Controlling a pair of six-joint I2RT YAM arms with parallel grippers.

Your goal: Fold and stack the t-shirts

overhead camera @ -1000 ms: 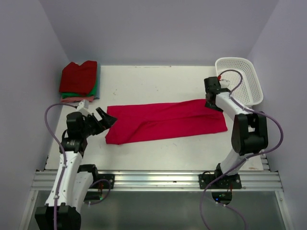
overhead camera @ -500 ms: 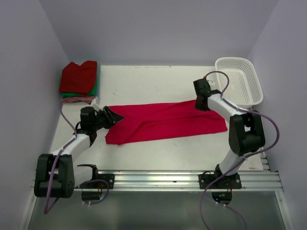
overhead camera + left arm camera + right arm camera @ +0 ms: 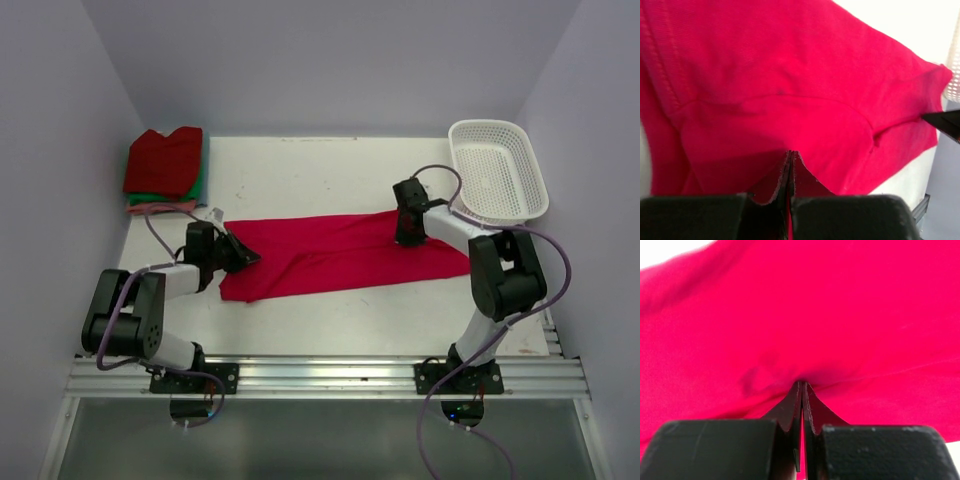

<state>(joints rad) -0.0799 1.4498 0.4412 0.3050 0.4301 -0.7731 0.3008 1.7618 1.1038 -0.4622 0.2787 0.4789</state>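
Note:
A crimson-pink t-shirt lies as a long band across the middle of the table. My left gripper is low at the shirt's left end, its jaws shut with a pinch of the cloth between them. My right gripper sits midway across the shirt's width, toward its right end, also shut on a fold of the cloth. Both wrist views are filled with the red fabric bunching at the closed tips. Folded t-shirts are stacked at the back left, dark red on top, with green and salmon pink beneath.
A white lattice basket stands at the back right, close behind the right arm. The folded stack is just beyond the left arm. White table shows between the shirt and the back wall, and along the front edge.
Both arms dropped in toward the shirt. The left gripper went from wide open to shut on the left end. The right gripper slid left and frontward to the middle of the shirt's width and shut on the cloth.

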